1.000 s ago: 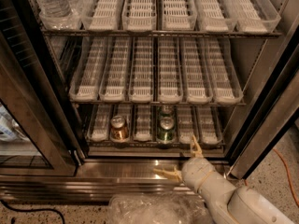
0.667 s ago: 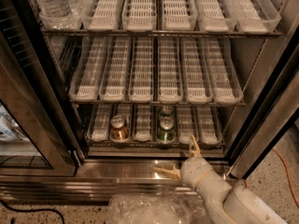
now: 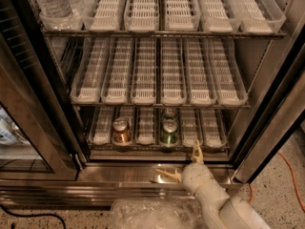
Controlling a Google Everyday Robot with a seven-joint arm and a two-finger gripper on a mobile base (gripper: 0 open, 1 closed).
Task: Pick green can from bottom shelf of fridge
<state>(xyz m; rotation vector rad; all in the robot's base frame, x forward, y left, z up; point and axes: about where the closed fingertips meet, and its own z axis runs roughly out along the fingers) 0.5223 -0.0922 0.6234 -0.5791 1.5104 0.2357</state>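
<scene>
The fridge (image 3: pixel 267 104) stands open in front of me. On its bottom shelf (image 3: pixel 143 140) a green can (image 3: pixel 168 131) with a silver top stands at the front of a middle lane, and a second green can (image 3: pixel 168 113) stands right behind it. A copper-brown can (image 3: pixel 121 131) stands two lanes to the left. My gripper (image 3: pixel 183 162) is low in front of the fridge sill, just below and right of the front green can. It is open and empty, with one finger (image 3: pixel 197 149) pointing up toward the shelf and the other (image 3: pixel 167 174) pointing left.
The two upper racks hold empty plastic lanes, except for water bottles (image 3: pixel 50 1) at the top left. The glass door (image 3: pixel 28 128) is swung open on the left. A crumpled clear plastic bag (image 3: pixel 147 213) lies on the floor below, and an orange cable (image 3: pixel 290 175) runs at the right.
My gripper and arm have edged slightly to the left. The cans have not moved.
</scene>
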